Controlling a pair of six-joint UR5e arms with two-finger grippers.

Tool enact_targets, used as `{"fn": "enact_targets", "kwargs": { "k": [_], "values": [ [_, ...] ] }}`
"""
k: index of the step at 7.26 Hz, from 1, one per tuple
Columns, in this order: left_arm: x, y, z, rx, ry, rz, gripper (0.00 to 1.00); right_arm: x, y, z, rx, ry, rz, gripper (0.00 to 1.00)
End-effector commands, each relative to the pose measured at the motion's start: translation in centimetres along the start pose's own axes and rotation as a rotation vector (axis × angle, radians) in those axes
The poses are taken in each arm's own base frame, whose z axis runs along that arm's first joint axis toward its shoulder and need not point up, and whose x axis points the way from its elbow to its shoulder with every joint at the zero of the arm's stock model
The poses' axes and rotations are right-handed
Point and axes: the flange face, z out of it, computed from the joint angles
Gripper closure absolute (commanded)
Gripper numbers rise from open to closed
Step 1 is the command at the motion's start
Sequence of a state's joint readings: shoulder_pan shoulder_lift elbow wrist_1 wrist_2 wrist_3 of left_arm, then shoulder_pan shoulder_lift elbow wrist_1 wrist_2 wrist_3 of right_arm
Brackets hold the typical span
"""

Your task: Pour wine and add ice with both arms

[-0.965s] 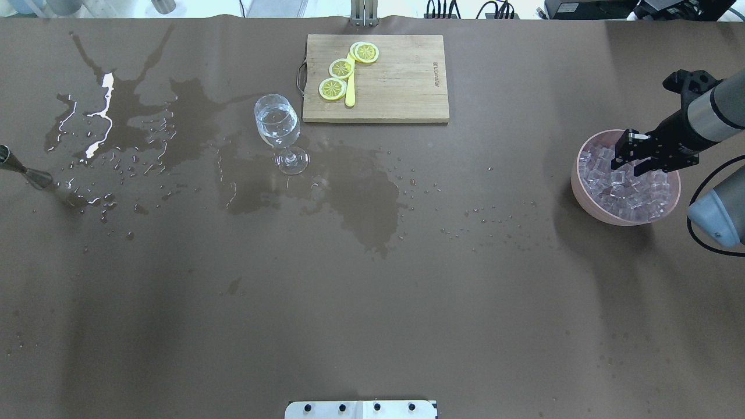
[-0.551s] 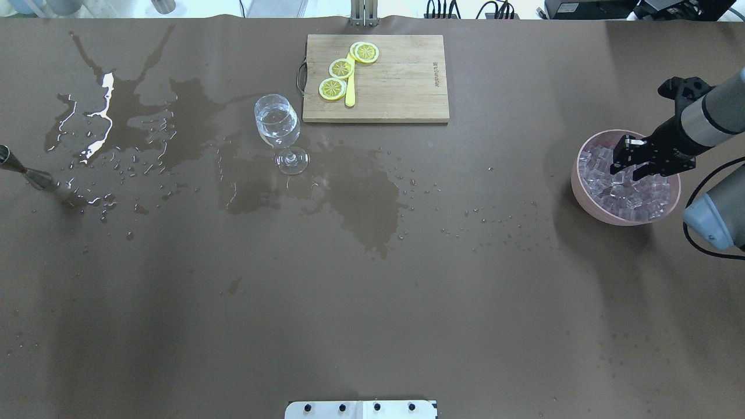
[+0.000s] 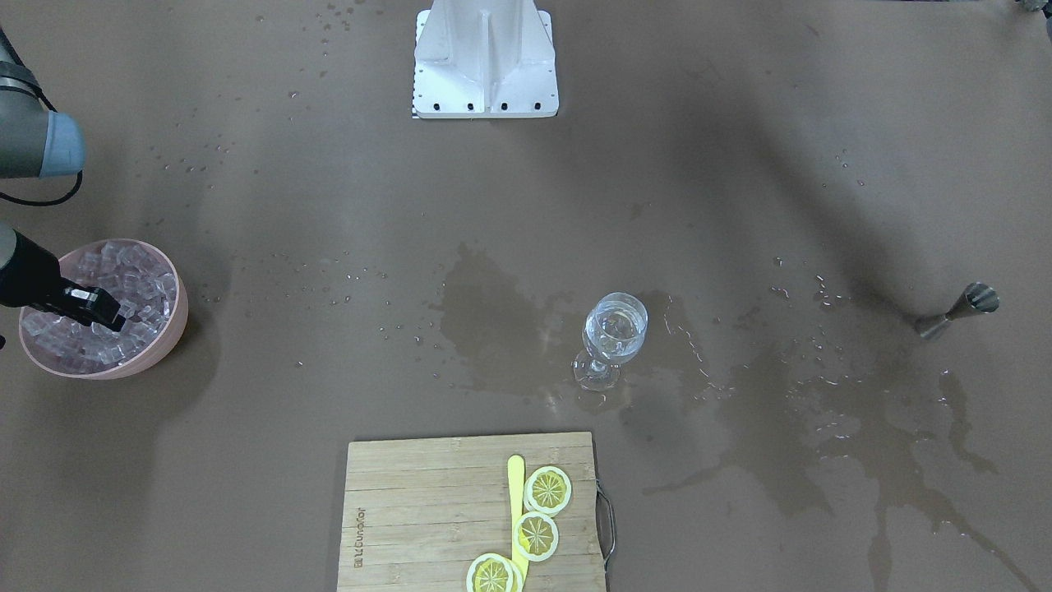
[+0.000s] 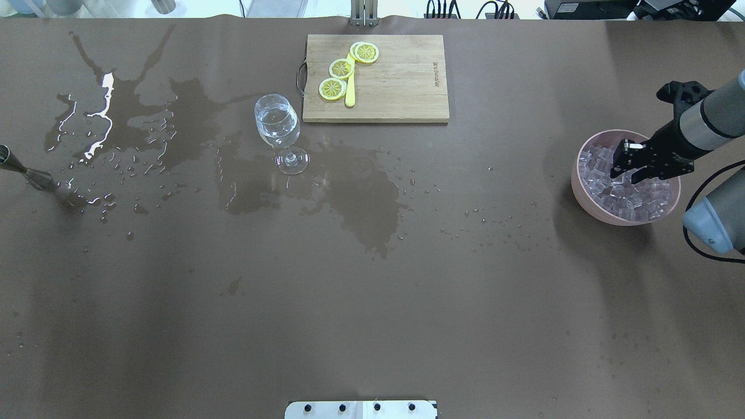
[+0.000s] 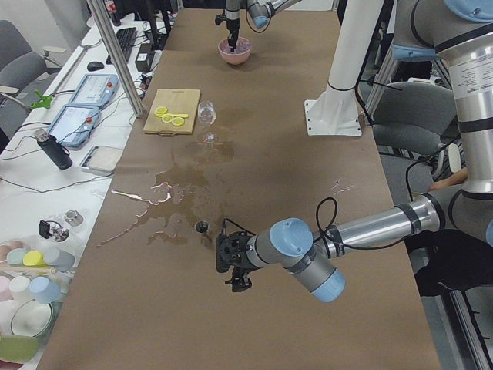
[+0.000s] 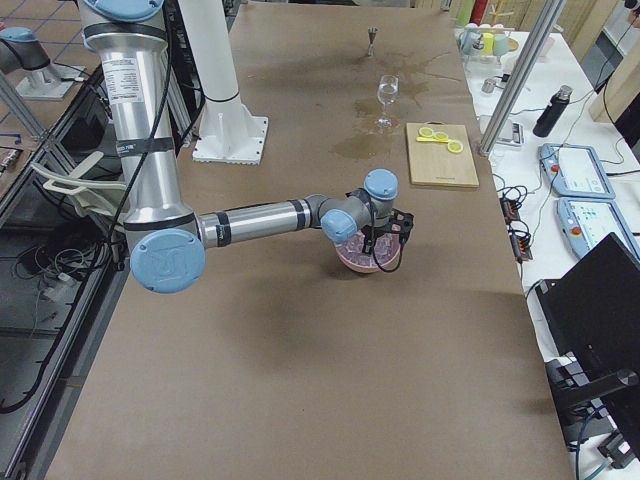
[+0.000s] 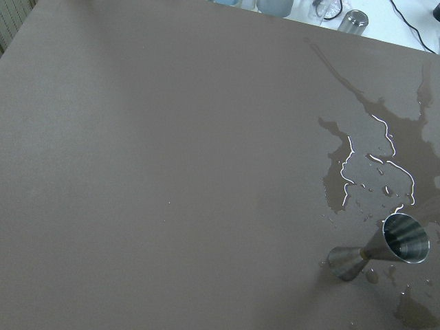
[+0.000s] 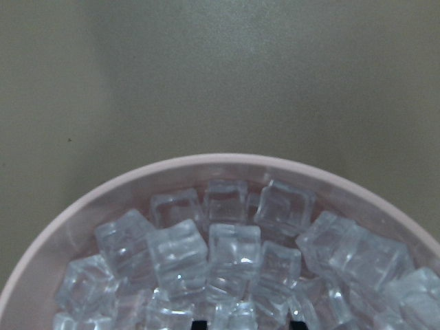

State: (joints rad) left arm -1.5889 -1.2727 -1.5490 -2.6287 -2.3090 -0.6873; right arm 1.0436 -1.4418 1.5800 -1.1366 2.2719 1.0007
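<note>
Wine step seemingly done: wine (image 4: 277, 129) clear in the glass (image 4: 292, 160), upright on the wet counter (image 4: 372, 302) just beside the cutting board (image 4: 396, 87).

Now onto the ice (image 4: 596, 171), heaped in the pink bowl (image 4: 576, 189) at the counter's right end, well apart from the glass. Down among the cubes, the right tool (image 4: 630, 173), jaws parted, with cubes lying between the fingertips in the wrist view. No sure hold on any cube yet.

Seen only from the side camera, the left tool (image 5: 238, 281), well above the counter near the steel jigger (image 4: 28, 171) and far from the glass. Jaws wide open, holding nothing.

Next, most likely:
- Close on a single cube.
- Lift straight up past the rim.
- Carry it across the counter and let go just over the mouth of the glass.

Calls for a measured squeeze, slick cubes being prone to squirt out of a hard pinch. Calls also for a low release, to spare the tall stemmed glass a knock or a splash.

Against a second ago: the right tool lower, sunk further into the bowl, jaws spread about as before. Glass, board, jigger and the spill (image 4: 361, 198) all unmoved.
</note>
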Motion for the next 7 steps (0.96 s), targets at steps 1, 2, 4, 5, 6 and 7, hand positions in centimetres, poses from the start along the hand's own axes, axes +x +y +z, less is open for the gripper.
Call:
{"fn": "enact_targets", "kwargs": {
  "k": [1,2,4,5,6,7],
  "values": [
    [3.8,-2.4,-1.2,-0.028,-0.019,-0.025,0.02,-0.2,0.4,0.5,-0.005,0.003,-0.002,0.51],
    [5.3,-2.9,-2.1,-0.016,-0.01,-0.023,0.02,-0.3,0.5,0.6,-0.007,0.003,-0.003,0.51],
    [8.7,-2.8,-0.4,0.005,-0.043,-0.033,0.02,-0.3,0.6,0.8,-0.012,0.005,-0.005,0.58],
    [10.2,-2.1,1.4,0.018,-0.066,-0.028,0.02,-0.3,0.7,0.8,-0.011,0.006,-0.006,0.7],
    [11.5,-1.5,2.7,0.048,-0.067,0.006,0.02,-0.5,0.7,0.8,-0.012,0.004,-0.005,0.77],
    [12.5,-0.9,3.3,0.071,-0.044,0.008,0.02,-0.5,0.7,0.8,-0.011,0.003,-0.006,0.84]
  ]
}}
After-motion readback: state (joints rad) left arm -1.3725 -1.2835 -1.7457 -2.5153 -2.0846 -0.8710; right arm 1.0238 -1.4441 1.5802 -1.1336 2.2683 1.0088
